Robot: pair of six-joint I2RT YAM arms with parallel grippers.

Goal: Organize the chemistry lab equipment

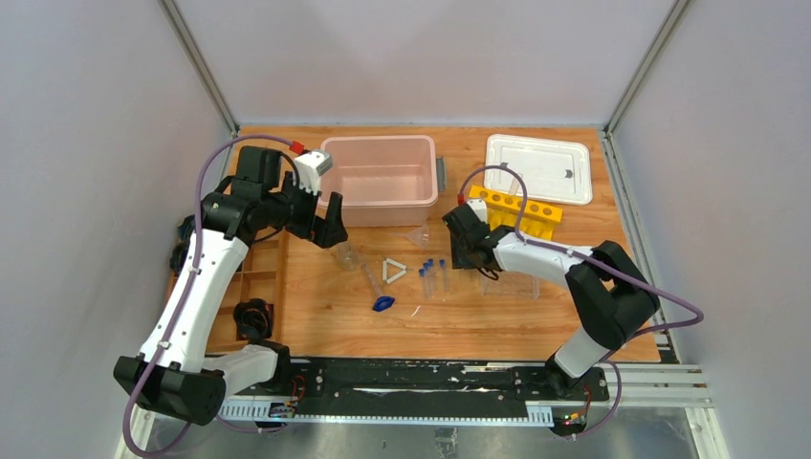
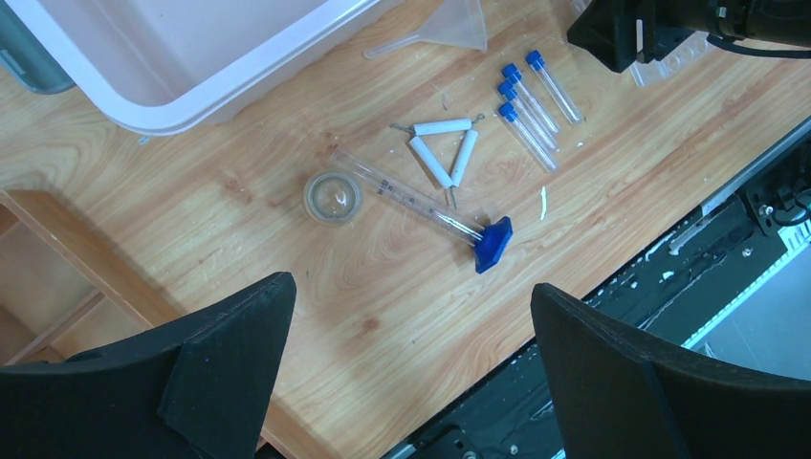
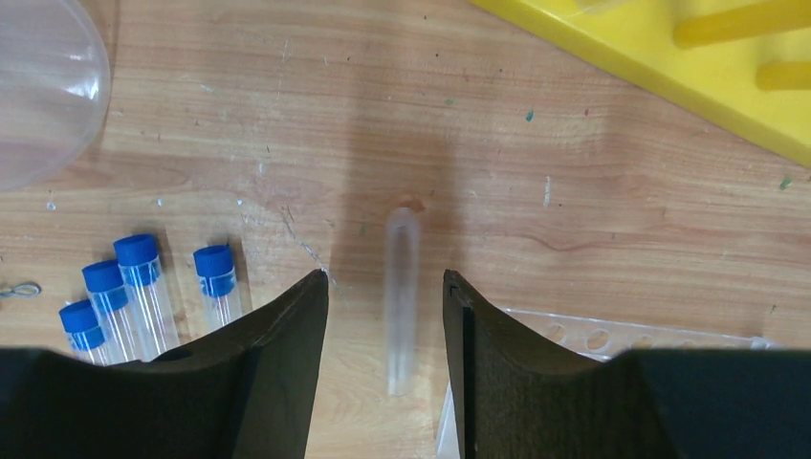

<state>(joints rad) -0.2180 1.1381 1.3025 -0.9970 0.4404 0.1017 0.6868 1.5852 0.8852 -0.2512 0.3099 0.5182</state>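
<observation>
right wrist shows a clear round-ended tube (image 3: 400,296) over scratched wood table (image 3: 593,201).

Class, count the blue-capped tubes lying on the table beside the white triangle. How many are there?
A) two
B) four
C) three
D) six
B: the left wrist view shows four blue-capped tubes lying side by side next to the white triangle.

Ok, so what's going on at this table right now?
Two robot arms are sorting lab gear. The right fingers stand parted around a blurred clear tube, not pinching it, near the yellow rack. The left fingers hang wide open near the beaker. Four blue-capped tubes lie loose on the table.
</observation>
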